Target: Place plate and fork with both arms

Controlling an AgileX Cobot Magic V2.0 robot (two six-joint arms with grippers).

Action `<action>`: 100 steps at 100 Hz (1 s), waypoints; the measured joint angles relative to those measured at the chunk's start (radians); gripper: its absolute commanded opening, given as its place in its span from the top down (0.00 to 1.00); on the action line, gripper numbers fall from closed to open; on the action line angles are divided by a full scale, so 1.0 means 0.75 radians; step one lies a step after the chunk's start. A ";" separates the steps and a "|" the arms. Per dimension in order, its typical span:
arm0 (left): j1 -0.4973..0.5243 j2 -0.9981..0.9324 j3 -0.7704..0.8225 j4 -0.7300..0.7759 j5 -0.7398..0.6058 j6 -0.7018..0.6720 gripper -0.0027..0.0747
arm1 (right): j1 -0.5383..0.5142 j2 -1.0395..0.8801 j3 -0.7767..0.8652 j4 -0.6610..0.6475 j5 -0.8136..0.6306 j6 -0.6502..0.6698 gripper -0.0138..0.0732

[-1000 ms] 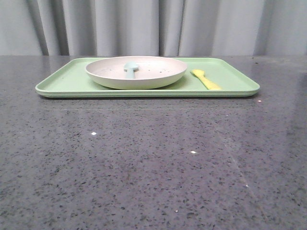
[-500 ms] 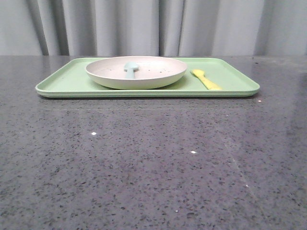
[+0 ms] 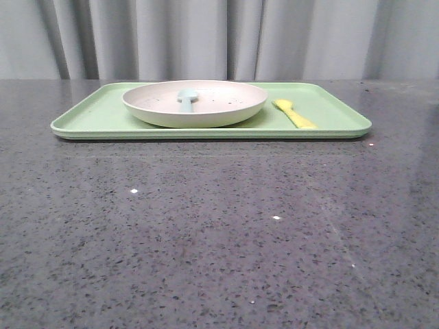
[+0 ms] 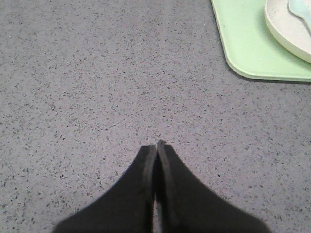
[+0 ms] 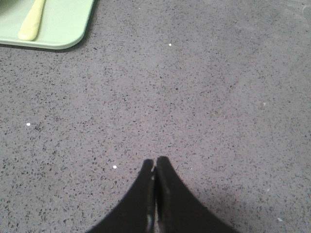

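The cream-white speckled plate (image 3: pixel 226 108) sits on the light-green tray (image 3: pixel 96 116) at the far side of the table, with a pale blue spoon (image 3: pixel 186 97) lying in it. The yellow fork (image 3: pixel 295 113) lies on the tray just right of the plate. In the left wrist view the plate's edge (image 4: pixel 284 34) and the tray corner (image 4: pixel 243 43) show, well away from my left gripper (image 4: pixel 156 144), which is shut and empty over bare table. My right gripper (image 5: pixel 155 161) is shut and empty, far from the fork's handle (image 5: pixel 31 22). Neither gripper shows in the front view.
The table is a dark grey speckled stone surface (image 3: pixel 219 233). Grey curtains (image 3: pixel 219 38) hang behind it. The tray's corner shows in the right wrist view (image 5: pixel 73 34).
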State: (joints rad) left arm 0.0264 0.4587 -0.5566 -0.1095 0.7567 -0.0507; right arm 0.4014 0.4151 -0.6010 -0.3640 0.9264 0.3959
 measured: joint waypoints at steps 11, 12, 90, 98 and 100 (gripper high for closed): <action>0.000 0.000 0.000 0.000 0.000 0.000 0.99 | 0.000 0.000 0.000 0.000 0.000 0.001 0.92; 0.000 0.000 0.000 0.000 0.000 0.000 0.99 | 0.000 0.000 0.000 0.000 0.000 0.001 0.92; -0.045 -0.191 0.344 0.045 -0.647 0.000 0.99 | 0.000 0.000 0.000 -0.003 0.004 0.003 0.92; -0.045 -0.273 0.432 0.066 -0.720 0.000 0.99 | 0.000 0.000 0.000 -0.003 0.004 0.003 0.92; -0.045 -0.295 0.454 0.075 -0.727 0.000 0.99 | 0.000 0.000 0.000 -0.003 0.004 0.003 0.92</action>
State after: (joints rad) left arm -0.0071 0.2377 -0.2157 -0.0535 0.2117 -0.0507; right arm 0.4014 0.4151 -0.6010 -0.3662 0.9293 0.3985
